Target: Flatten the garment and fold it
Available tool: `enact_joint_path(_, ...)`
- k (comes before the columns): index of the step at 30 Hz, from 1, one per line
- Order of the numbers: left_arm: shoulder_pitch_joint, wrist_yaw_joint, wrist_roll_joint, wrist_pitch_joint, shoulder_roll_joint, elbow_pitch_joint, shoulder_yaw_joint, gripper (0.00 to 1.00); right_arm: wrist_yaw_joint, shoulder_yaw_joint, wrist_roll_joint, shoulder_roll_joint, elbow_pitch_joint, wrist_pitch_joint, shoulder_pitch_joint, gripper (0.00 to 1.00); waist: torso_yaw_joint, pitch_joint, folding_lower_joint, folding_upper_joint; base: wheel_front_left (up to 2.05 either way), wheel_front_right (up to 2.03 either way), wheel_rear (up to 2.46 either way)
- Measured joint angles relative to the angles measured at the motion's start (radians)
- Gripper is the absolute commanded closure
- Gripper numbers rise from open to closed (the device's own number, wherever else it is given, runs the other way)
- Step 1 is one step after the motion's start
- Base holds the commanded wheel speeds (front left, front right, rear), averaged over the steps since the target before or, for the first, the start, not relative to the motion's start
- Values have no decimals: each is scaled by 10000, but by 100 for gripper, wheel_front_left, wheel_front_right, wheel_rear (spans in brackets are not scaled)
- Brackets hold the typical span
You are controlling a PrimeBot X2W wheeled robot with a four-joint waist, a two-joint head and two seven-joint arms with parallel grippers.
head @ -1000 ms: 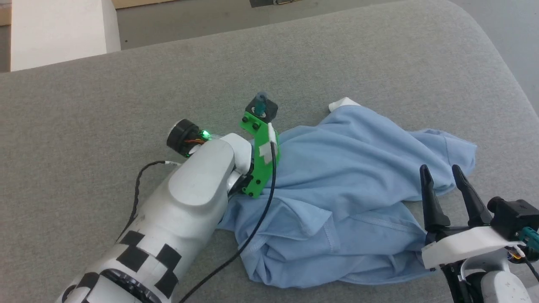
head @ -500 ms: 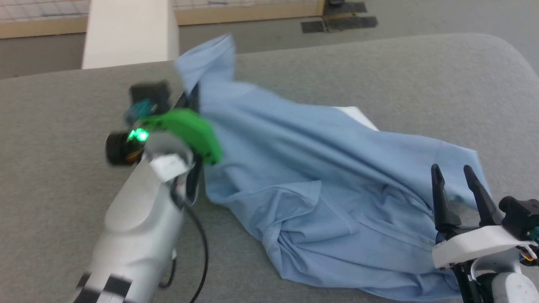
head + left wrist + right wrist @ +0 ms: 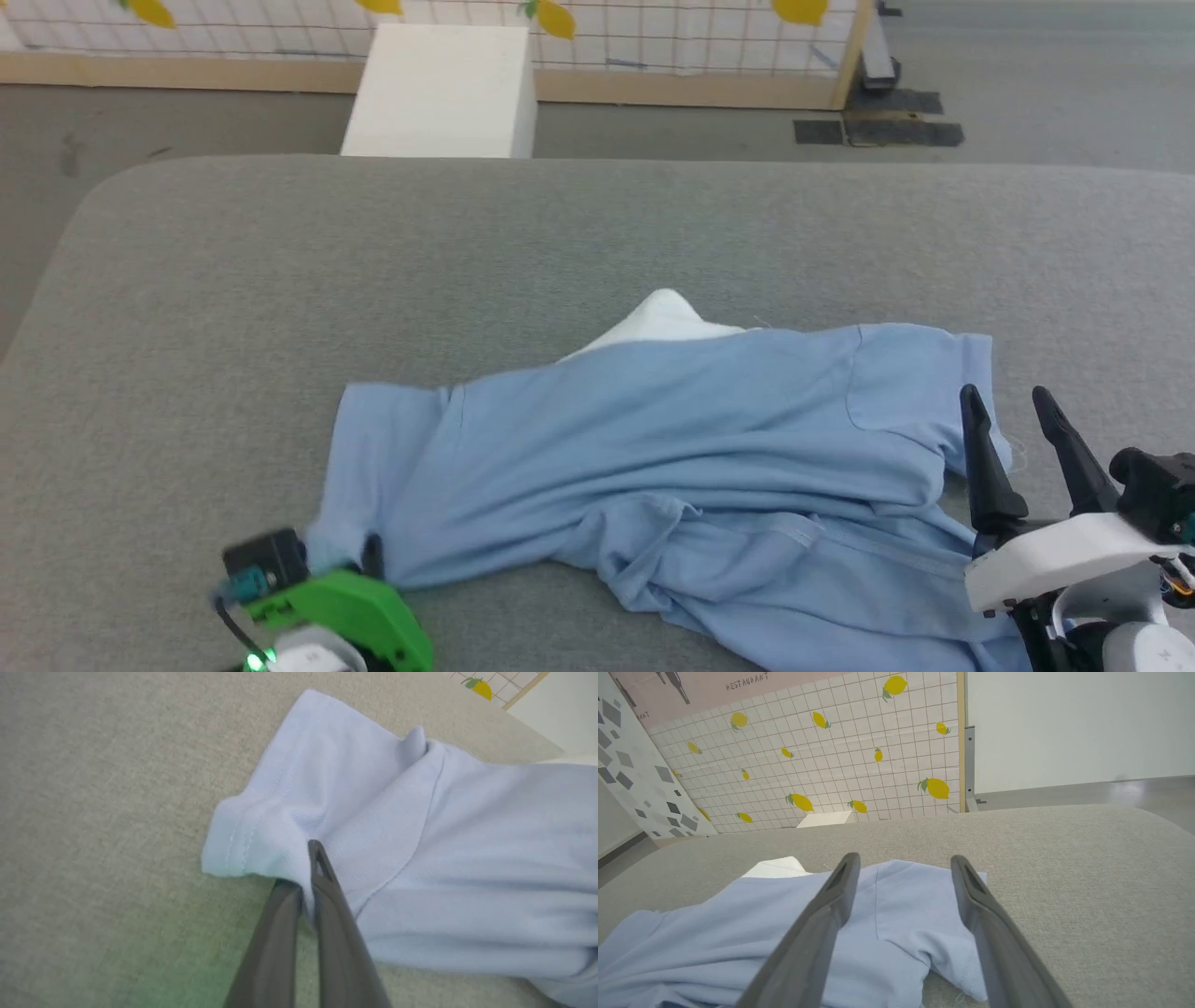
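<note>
The light blue garment (image 3: 672,448) lies crumpled across the grey padded table, with white fabric (image 3: 658,322) poking out at its far edge. My left gripper (image 3: 306,868) is shut on a hemmed corner of the garment (image 3: 373,812) at its left end. At the lower left of the head view sits that gripper's green mount (image 3: 336,607). Over the garment's right sleeve (image 3: 896,914) my right gripper (image 3: 1013,411) hovers open, nothing between its fingers (image 3: 817,924).
The grey table (image 3: 373,280) has rounded far corners and bare surface to the left and behind the garment. Past its far edge stand a white box (image 3: 439,89) on the floor and a lemon-patterned tiled wall (image 3: 831,756).
The head camera has tilted up. My left gripper shut on the garment's corner, swung it up and over to the left, and pulled it toward the near edge, spreading the garment out. The right gripper shifted over and rose slightly.
</note>
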Motion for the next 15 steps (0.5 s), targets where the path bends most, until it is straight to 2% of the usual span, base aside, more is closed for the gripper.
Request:
enact_joint_path(1, 251, -4, -46, 290, 21, -178, -140, 67, 0, -4, 0, 2, -19, 31, 1, 0, 80, -26, 0, 0, 0, 0, 0)
enact_joint_path(2, 483, -17, -104, 667, 44, -353, -311, 11, 0, -27, 0, 4, -46, 44, 3, 0, 152, -50, 0, 0, 0, 0, 0)
enact_joint_path(3, 655, -19, -134, 920, 63, -523, -426, 0, 0, -46, 0, 2, -59, 69, 4, 0, 207, -68, 0, 0, 0, 0, 0)
enact_joint_path(7, 1024, 13, -90, 1538, 443, -1463, -725, 0, 0, -63, 0, 2, -94, 115, 6, 0, 386, -131, 0, 0, 0, 0, 0)
enact_joint_path(11, 1252, 514, 291, 2073, 1266, -2383, -738, 0, 0, -31, 13, 2, -109, 113, 8, 0, 413, -128, 0, 0, 0, 0, 0)
enact_joint_path(15, 1305, 1076, 849, 2305, 2234, -3302, -357, 0, 0, 0, 79, 4, -107, 98, 9, 0, 315, -53, 0, 0, 0, 0, 0)
